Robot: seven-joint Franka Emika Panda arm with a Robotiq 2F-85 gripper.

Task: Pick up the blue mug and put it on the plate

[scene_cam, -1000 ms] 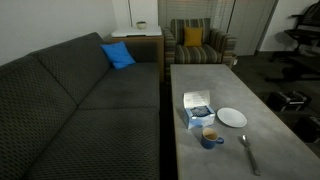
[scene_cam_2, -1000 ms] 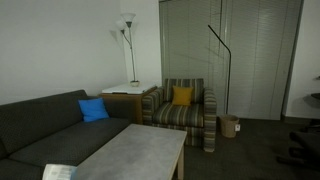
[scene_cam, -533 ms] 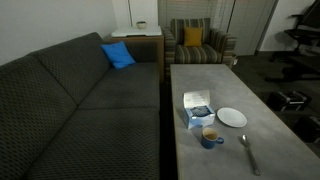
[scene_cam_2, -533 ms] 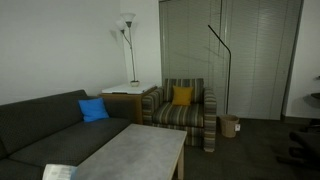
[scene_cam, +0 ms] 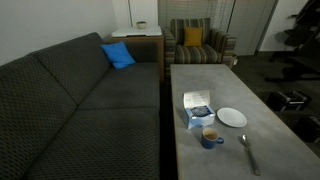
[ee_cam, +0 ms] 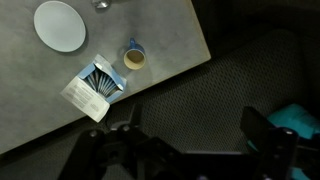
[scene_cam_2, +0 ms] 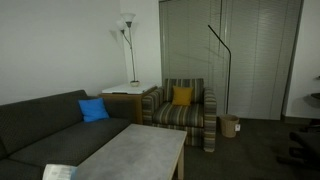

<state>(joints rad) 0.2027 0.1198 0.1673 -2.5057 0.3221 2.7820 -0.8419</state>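
Note:
The blue mug (scene_cam: 210, 136) with a tan inside stands upright on the grey table (scene_cam: 200, 85), near its front. The white plate (scene_cam: 232, 117) lies just beyond it, close but apart. In the wrist view, from high above, the mug (ee_cam: 134, 55) sits near the table's edge and the plate (ee_cam: 60, 25) lies further in. My gripper (ee_cam: 190, 135) hangs over the dark sofa, away from the table, with its fingers spread wide and nothing between them. The arm does not show in either exterior view.
A white-and-blue box (scene_cam: 196, 108) lies next to the mug and plate; it also shows in the wrist view (ee_cam: 96, 85). A spoon (scene_cam: 247, 150) lies near the table's front. A dark sofa (scene_cam: 80, 110) with a blue cushion (scene_cam: 118, 55) runs beside the table. A striped armchair (scene_cam: 196, 42) stands behind.

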